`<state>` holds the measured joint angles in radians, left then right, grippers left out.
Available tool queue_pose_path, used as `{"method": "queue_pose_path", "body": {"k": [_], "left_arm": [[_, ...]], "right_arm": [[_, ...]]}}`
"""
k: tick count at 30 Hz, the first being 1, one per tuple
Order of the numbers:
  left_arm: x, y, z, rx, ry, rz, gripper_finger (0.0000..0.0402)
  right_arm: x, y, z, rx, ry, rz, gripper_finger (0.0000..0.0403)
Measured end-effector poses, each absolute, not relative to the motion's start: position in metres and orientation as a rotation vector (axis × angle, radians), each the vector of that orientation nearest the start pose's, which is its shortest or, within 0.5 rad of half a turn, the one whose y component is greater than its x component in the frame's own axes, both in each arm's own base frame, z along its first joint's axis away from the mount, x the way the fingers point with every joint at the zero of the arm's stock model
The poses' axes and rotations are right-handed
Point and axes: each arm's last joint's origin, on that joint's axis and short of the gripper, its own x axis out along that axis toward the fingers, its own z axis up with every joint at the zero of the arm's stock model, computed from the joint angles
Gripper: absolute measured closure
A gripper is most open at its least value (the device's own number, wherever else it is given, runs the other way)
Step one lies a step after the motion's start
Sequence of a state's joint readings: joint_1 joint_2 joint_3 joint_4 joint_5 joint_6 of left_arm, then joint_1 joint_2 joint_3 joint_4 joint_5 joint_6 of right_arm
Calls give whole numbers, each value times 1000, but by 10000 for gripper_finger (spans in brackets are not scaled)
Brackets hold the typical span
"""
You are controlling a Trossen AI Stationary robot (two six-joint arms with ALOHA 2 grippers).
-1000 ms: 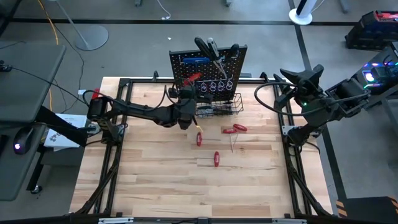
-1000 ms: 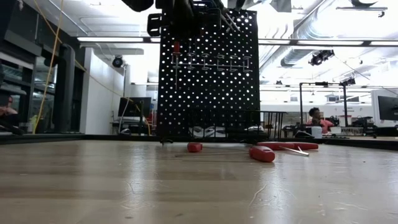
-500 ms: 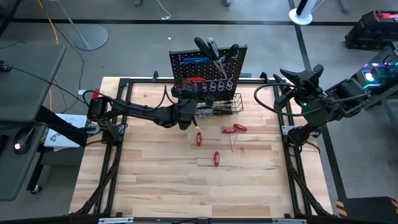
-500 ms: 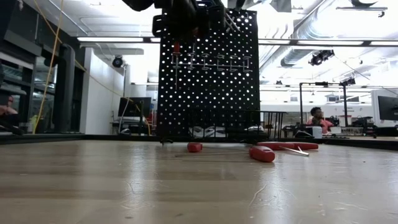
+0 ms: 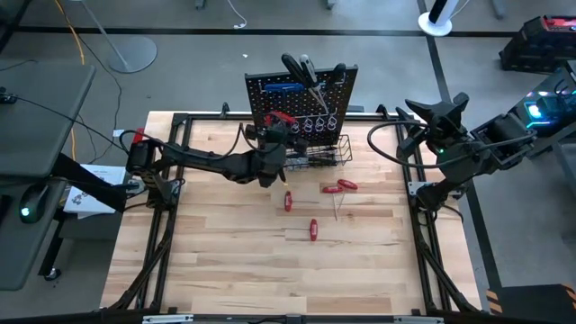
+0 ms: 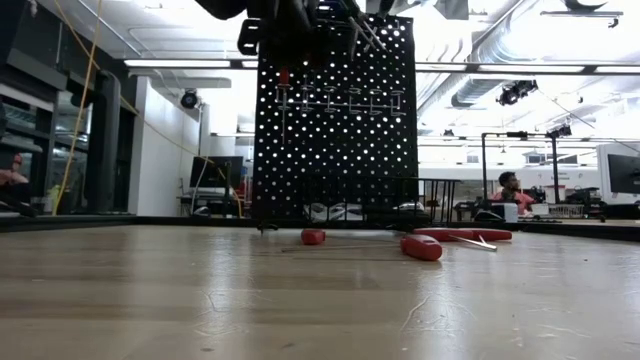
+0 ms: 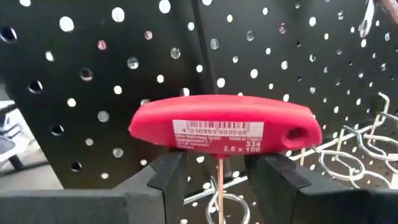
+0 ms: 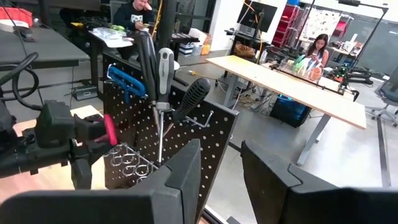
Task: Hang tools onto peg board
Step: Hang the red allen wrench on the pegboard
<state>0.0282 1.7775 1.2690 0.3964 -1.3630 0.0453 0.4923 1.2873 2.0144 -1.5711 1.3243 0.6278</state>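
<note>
The left gripper (image 7: 217,177) is standing released around the red T-handle key (image 7: 225,127), which is hanging on the peg board (image 7: 74,93); withdrawing straight avoids knocking it.

You're looking at two dark, matte-black arms built from rounded, jointed segments. On your left arm (image 5: 207,162), a red patch sits near the base, and a black cable loops loosely beside its wrist. Your right arm (image 5: 468,148) has chunkier housings, thick black cables arcing around its base, and a small green light glowing on its body. Each arm ends in two blocky black fingers with flat inner faces and stepped, angular edges; see the left fingers (image 7: 166,177) and the right fingers (image 8: 186,168).
</note>
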Motion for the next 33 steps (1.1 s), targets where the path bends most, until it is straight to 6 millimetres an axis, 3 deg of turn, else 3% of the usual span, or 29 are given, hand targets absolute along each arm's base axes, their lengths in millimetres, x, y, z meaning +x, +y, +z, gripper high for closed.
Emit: {"method": "queue_pose_path", "body": {"k": [14,28,33], "left_arm": [[387,40,296,-31,6,1320,254],[384,46,283,-23,114,1280,254],[385,43,282,-10,126,1271,254]], "right_arm": [[136,41,509,-102,261,-889,293],[140,36,505,68,305,-846,293],[153,37,499,149,395,-785,293]]}}
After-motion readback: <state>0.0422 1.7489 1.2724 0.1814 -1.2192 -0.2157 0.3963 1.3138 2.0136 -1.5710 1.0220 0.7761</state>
